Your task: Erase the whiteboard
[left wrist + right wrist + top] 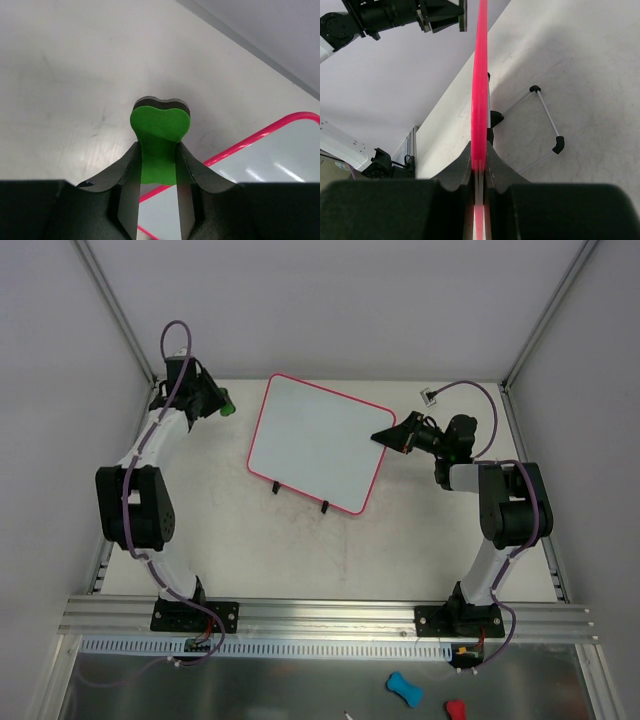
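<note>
Whiteboard, pink-framed, right edge clamped in right pincer

The whiteboard was plain white inside a thin pink-red frame, and its two feet were black. The eraser was bright green over a black layer. The left end effector and the right end effector were black. The worktop was off-white with faint grey scuffs. The arms were white and black, their cables purple.

Pale grey walls around a white tabletop, aluminium rail in front.
</note>
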You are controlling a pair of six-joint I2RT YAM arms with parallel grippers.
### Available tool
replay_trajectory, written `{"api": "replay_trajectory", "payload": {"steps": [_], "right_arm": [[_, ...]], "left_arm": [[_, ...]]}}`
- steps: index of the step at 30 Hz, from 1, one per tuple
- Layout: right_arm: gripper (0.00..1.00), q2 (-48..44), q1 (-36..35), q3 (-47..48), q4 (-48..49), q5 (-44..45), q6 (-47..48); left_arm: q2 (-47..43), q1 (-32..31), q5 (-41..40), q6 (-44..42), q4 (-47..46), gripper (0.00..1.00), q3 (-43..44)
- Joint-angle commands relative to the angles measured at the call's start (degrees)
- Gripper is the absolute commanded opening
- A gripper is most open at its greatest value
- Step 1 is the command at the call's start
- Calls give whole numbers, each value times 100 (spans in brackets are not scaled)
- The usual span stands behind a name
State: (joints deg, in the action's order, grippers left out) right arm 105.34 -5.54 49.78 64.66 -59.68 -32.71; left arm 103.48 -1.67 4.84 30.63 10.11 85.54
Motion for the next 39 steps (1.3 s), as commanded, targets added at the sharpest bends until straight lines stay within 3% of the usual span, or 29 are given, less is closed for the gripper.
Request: {"api": "replay_trajectory", "payload": {"steps": [1, 6, 13, 24, 28, 31, 33, 35, 39], "right_arm": [[0, -154, -105, 5, 512, -316, 177], [3, -128, -52, -12, 635, -263, 107], [7, 452, 132, 50, 2127, -202, -1044], [14, 488, 203, -38, 2147, -167, -1036], [27, 435, 203, -100, 2147, -149, -974], [44, 417, 211, -126, 2147, -132, -939], [87, 408, 229, -144, 2147, -97, -930], [98, 382, 238, -144, 2147, -105, -930], [99, 329, 273, -162, 2147, -61, -939]], "left_arm": [[-977, 184, -62, 127, -35, 0, -484], [-2059, 413, 96, 303, 9, 0, -1511], [-3166, 396, 482, 374, 17, 0, -2506], [-4354, 396, 746, 198, 79, 0, -3306], [-4565, 404, 685, 180, 97, 0, -3465], [-4635, 396, 694, 171, 114, 0, -3509], [-4644, 396, 694, 171, 123, 0, -3509], [-4644, 396, 729, 171, 132, 0, -3509], [-4697, 396, 808, 189, 158, 0, -3491]]}}
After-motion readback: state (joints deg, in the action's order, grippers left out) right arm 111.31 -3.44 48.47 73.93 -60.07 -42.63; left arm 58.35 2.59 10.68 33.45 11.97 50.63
